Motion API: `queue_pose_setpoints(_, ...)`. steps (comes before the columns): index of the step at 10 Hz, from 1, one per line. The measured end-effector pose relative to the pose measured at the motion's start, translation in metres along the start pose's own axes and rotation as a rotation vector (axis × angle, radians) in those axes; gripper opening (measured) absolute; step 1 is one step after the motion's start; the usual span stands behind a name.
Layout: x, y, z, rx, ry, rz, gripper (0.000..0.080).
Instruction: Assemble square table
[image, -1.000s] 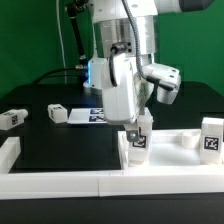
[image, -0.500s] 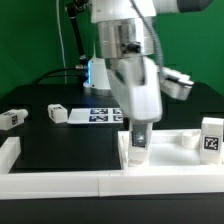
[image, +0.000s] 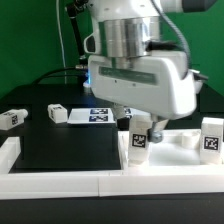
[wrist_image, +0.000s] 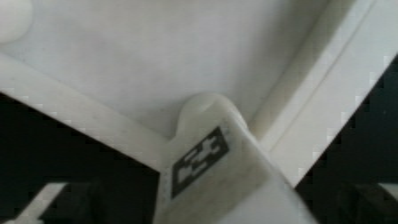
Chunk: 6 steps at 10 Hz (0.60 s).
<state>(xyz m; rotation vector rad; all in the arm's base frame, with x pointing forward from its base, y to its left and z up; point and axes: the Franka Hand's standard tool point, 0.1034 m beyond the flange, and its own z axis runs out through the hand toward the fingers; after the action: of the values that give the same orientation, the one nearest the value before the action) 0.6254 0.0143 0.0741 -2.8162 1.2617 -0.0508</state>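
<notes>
The square table's white slab (image: 172, 156) lies at the front of the exterior view's right. A white leg (image: 138, 140) with a black-and-white tag stands upright in its near corner. My gripper (image: 140, 119) comes down from above and is open around the top of this leg. In the wrist view the leg (wrist_image: 214, 160) runs between my two dark fingers (wrist_image: 50, 203) onto the slab (wrist_image: 143, 60), and my gripper (wrist_image: 210, 208) is open around its near end. Another leg (image: 211, 136) stands at the slab's right. Two loose legs (image: 12, 117) (image: 57, 113) lie at the left.
The marker board (image: 96, 113) lies behind the gripper on the black table. White border rails run along the front (image: 60, 181) and the left side (image: 8, 152). A green backdrop stands behind the arm.
The wrist and gripper have turned about the upright leg, so the hand's broad side now faces the camera. The leg stays in the slab's corner.
</notes>
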Motion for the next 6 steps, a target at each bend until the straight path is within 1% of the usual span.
queue_pose_setpoints(1,-0.0029,-0.0023,0.0008,-0.006,0.006,-0.137,0.0649)
queue_pose_setpoints(3,-0.0009,-0.0004,0.0011,-0.007,0.006,-0.161,0.0649)
queue_pose_setpoints(4,-0.0012,-0.0005,0.0013,-0.007,0.006,-0.144,0.054)
queue_pose_setpoints(5,-0.001,-0.0003,0.0014,-0.007,0.006,-0.145,0.0389)
queue_pose_setpoints(6,-0.0013,-0.0003,0.0017,-0.007,0.005,-0.102,0.0389)
